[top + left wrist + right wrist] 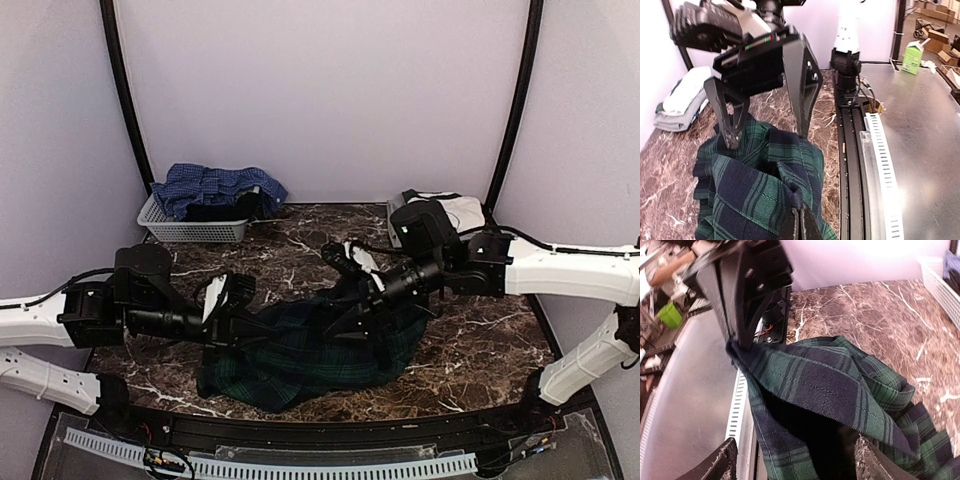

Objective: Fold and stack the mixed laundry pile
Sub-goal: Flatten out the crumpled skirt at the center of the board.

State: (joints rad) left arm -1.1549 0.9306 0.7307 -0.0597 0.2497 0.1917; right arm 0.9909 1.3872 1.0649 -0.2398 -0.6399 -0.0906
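Observation:
The dark green tartan shirt [300,350] lies bunched on the marble table between both arms. My left gripper [245,325] is shut on a raised fold of it, and in the left wrist view the closed left gripper [800,224] pinches that fabric. My right gripper [352,285] stands open over the shirt's far side. In the right wrist view the tartan shirt [840,390] drapes between the wide-apart fingers [722,462], and the left gripper [737,340] holds a corner up. The blue checked shirt [215,185] sits in the basket. A folded white tee [450,208] lies at the back right.
The pale grey slatted basket [195,231] stands at the back left with a dark item beside the blue shirt. A black rail [852,150] and a perforated white strip [882,165] run along the table's near edge. Curved black posts frame the white backdrop.

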